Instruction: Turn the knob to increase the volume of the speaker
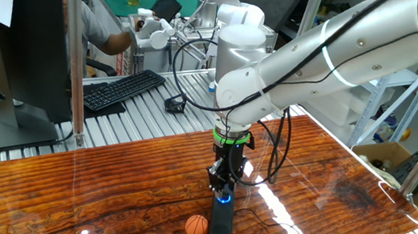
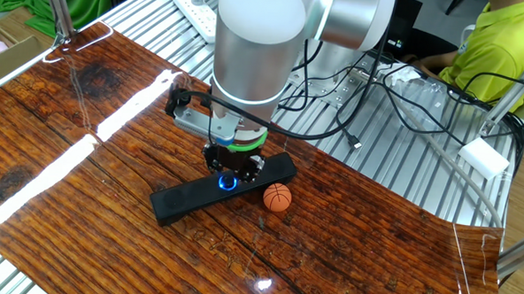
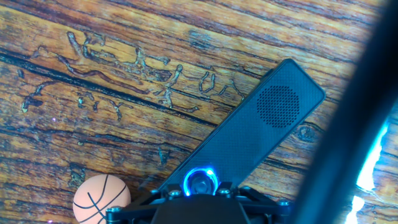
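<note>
The speaker (image 3: 249, 134) is a long slim black bar lying on the wooden table, also in one fixed view (image 1: 221, 224) and the other fixed view (image 2: 184, 201). Its knob (image 3: 200, 182), a small round dial ringed with blue light, sits at the middle of the bar. My gripper (image 2: 230, 170) is lowered straight onto the knob, with the blue glow (image 2: 228, 183) showing between the dark fingers. In one fixed view the gripper (image 1: 220, 187) stands just above the lit knob (image 1: 222, 198). In the hand view only the gripper body shows, so how far the jaws are closed on the knob is hidden.
A small orange basketball (image 2: 277, 197) lies right beside the speaker, also in one fixed view (image 1: 197, 227) and the hand view (image 3: 101, 199). A black keyboard (image 1: 120, 89) and cables lie on the metal bench behind the wooden table (image 1: 58, 201). A person sits at the far side.
</note>
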Available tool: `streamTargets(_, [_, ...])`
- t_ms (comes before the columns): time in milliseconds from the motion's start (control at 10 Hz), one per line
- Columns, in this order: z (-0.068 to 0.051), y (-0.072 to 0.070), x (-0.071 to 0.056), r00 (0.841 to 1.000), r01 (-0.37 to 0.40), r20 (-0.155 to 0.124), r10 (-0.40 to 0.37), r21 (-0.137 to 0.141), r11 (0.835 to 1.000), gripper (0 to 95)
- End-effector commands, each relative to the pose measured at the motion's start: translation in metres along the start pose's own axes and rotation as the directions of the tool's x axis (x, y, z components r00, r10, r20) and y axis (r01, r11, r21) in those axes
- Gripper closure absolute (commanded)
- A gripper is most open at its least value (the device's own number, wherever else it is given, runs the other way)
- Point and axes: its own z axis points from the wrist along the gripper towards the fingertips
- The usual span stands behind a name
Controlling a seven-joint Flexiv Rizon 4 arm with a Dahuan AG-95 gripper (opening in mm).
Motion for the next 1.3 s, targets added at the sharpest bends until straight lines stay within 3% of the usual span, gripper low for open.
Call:
streamTargets(100, [0.0014,0.0002,-0.0012,1.000,0.001,0.001,-0.001,0.000,1.000,57.0])
streamTargets(1300, [0.0057,0.0000,-0.0017,1.000,0.003,0.010,-0.003,0.006,1.000,57.0])
